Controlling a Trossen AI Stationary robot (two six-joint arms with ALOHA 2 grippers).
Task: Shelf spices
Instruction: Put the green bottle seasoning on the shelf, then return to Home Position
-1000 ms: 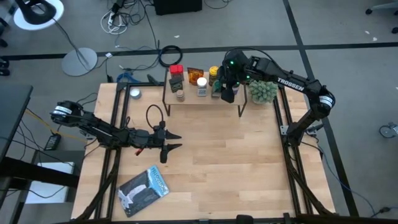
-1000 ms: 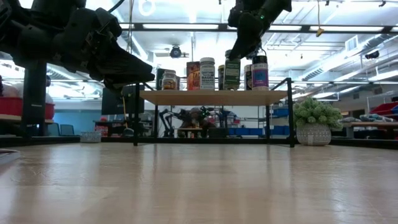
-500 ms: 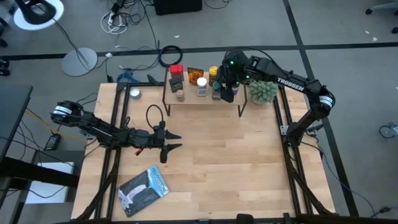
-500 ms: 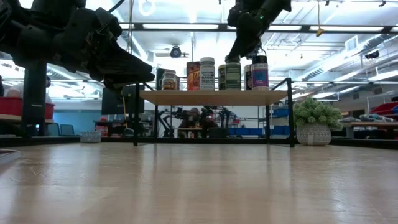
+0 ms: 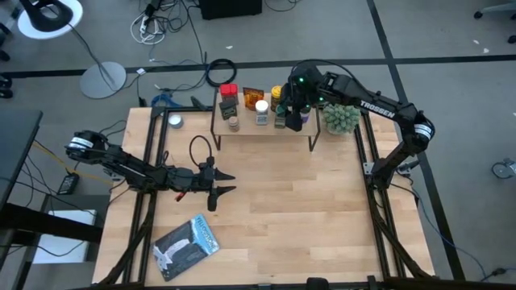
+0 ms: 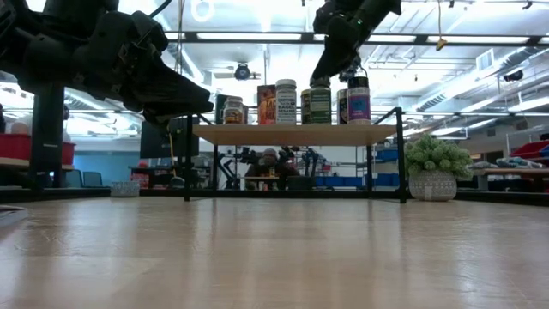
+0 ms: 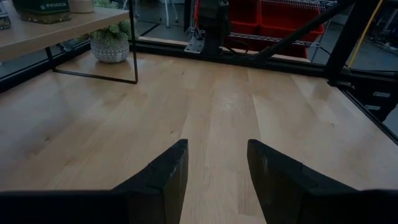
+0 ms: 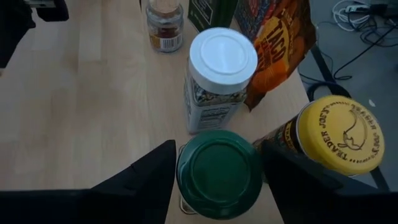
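The shelf point(image 5: 266, 131) point(image 6: 292, 134) stands at the table's far edge on thin black legs. Several spices stand on it: a red-lidded dark jar point(image 5: 228, 95), an orange packet point(image 8: 280, 43), a white-lidded jar point(image 8: 222, 62), a yellow-lidded jar point(image 8: 339, 134), a small jar point(image 8: 165, 25) and a green-lidded jar point(image 8: 219, 174). My right gripper point(image 8: 219, 155) point(image 6: 333, 75) hovers open just above the green-lidded jar, one finger on each side of its lid. My left gripper point(image 5: 232, 183) point(image 7: 217, 149) waits open, low over the table's left middle.
A potted spiky green plant point(image 5: 341, 118) point(image 6: 433, 167) sits right of the shelf. A flat blue-grey packet point(image 5: 187, 247) lies near the table's near left corner. A small round tin point(image 5: 175, 122) sits left of the shelf. Bare wood point(image 5: 306, 209) spreads in front of the shelf.
My right gripper has stayed in place at the green-lidded jar. The jar now stands by itself on the shelf among the other jars.
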